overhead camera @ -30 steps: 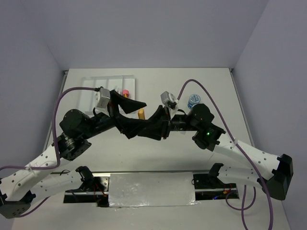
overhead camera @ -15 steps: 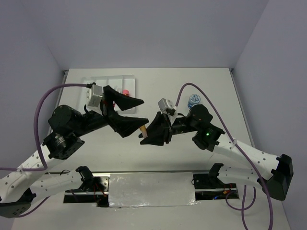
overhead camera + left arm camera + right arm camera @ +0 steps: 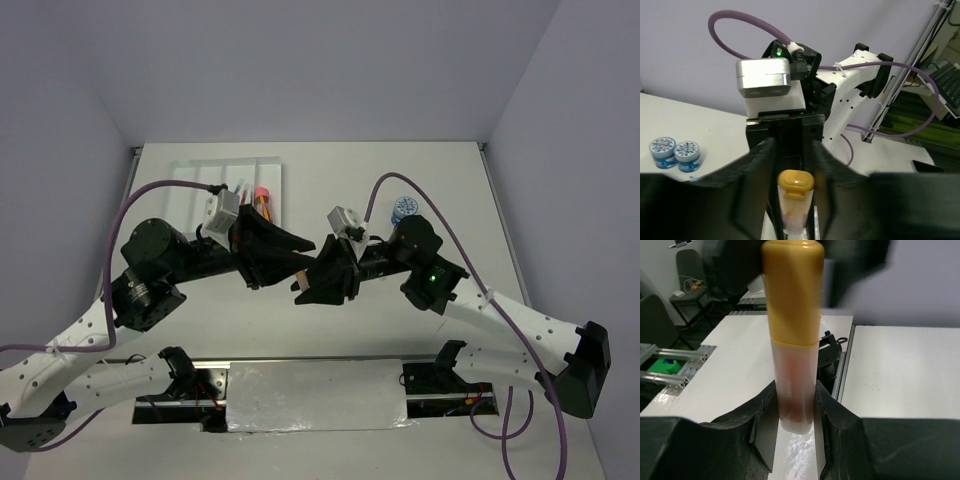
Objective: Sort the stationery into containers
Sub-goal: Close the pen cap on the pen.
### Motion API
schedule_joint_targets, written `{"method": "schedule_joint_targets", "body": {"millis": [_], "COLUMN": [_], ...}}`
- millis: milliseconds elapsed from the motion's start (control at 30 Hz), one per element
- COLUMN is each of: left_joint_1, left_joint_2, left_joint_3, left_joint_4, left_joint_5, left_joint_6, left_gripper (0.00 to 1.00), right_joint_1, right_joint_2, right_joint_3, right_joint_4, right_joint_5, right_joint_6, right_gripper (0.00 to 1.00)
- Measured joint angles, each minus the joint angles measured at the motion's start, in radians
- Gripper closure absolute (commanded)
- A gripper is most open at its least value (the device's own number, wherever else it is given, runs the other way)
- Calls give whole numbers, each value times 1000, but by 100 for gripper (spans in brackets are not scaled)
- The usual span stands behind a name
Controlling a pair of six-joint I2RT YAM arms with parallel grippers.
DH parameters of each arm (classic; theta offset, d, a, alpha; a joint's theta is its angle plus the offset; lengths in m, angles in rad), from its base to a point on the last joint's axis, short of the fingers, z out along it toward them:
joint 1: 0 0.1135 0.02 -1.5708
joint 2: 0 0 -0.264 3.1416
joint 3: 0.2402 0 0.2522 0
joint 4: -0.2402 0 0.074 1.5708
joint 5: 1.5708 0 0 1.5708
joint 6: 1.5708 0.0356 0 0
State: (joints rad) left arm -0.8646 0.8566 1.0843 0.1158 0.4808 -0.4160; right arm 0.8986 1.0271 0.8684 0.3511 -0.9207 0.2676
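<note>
Two claws meet on one orange-capped, pale translucent plastic marker [image 3: 792, 335], held in the air above the white bench [image 3: 450, 180], and we judge it could drop or twist if the right claw [image 3: 794, 395] releases before the left claw [image 3: 300, 262] grips the cap firmly. We see the right claw clamped on the marker's barrel and the left claw part open, its fingers flanking the cap, though we cannot tell whether they touch it. Both arms bend inward, wrists facing each other, near the white four-compartment plastic tray [image 3: 190, 180].
</note>
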Motion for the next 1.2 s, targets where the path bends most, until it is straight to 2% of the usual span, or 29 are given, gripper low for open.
{"method": "schedule_joint_targets", "body": {"millis": [100,133,233,633,1200], "left_joint_1": [-3,-3,-2,0,2], "left_joint_2": [-7,-8,-8,-35,-63], "left_joint_3": [-7,-9,-14,-128,-277], "left_joint_4": [1,1,7,206,429], "left_joint_5": [0,-4,-19,-127,-302], "left_joint_6": [2,-1,-1,-65,-137], "left_gripper": [75,83,100,100,100], "right_joint_1": [-5,-5,-5,-4,-31], "right_joint_2": [5,5,5,21,166], "right_joint_3": [3,3,9,142,383], "right_joint_4": [-5,-6,-19,-231,-476], "right_joint_5": [5,13,47,108,59], "right_joint_6": [0,1,5,2,-47], "right_gripper": [100,100,100,100,100]}}
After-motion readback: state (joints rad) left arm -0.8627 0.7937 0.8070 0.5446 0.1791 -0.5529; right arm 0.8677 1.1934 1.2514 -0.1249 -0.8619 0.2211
